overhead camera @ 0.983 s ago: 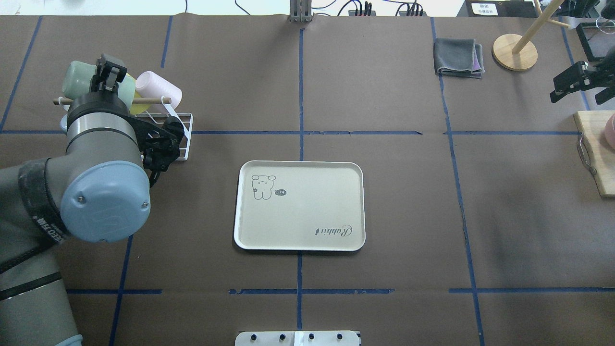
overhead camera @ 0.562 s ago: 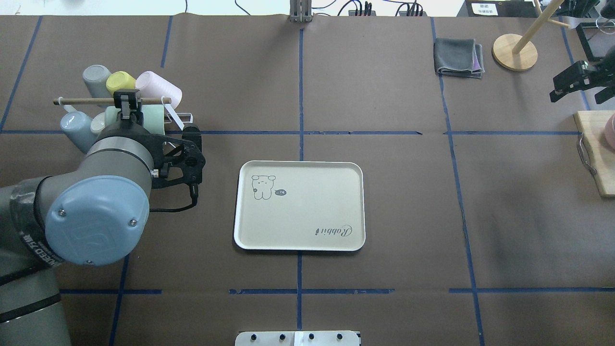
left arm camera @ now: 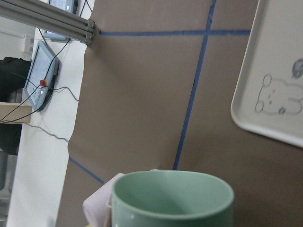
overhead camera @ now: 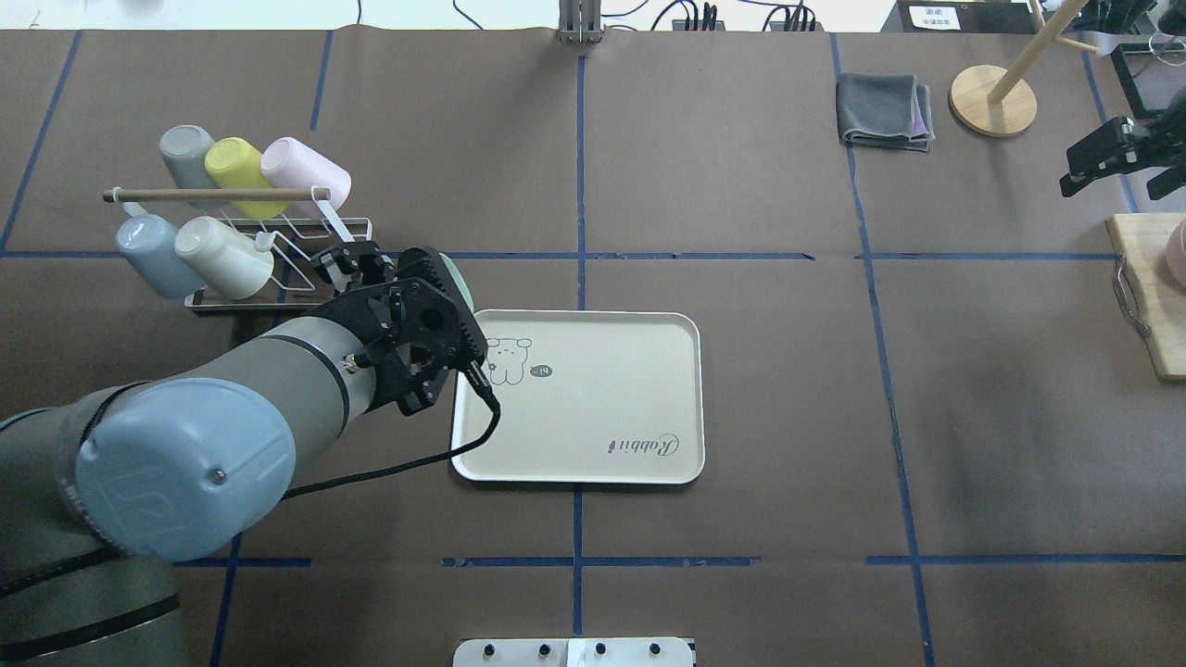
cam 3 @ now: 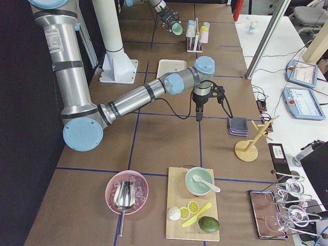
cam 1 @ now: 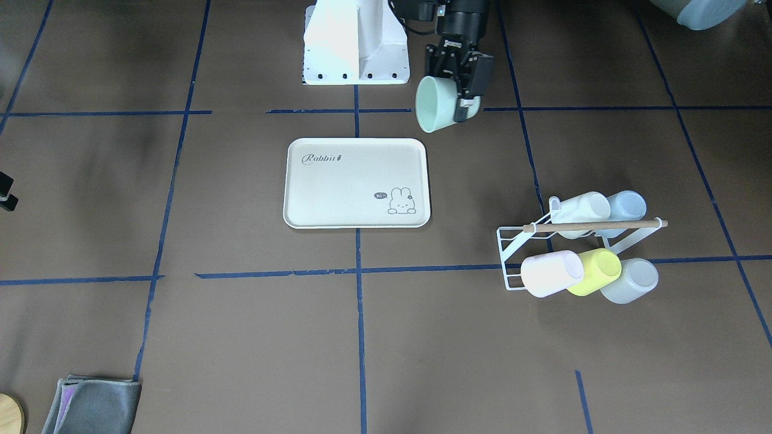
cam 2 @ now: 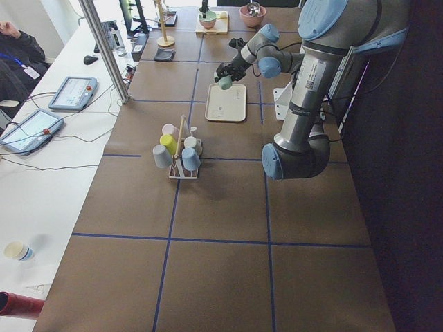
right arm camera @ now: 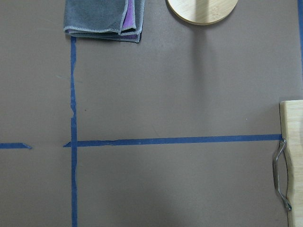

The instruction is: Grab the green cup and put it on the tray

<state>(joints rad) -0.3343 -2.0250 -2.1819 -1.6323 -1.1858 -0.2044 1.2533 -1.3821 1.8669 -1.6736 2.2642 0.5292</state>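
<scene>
Exterior front-facing showed we had brought the pale mint-green plastic tumbler (cam 1: 431,105), clamped in our left gripper (cam 1: 462,103), beside the cream rectangular tray (cam 1: 356,181), unplaced.

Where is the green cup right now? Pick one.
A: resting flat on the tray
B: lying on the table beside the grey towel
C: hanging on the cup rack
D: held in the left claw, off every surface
D: the left claw grips the green cup tilted in the air near a corner of the tray, whose surface is bare.
</scene>
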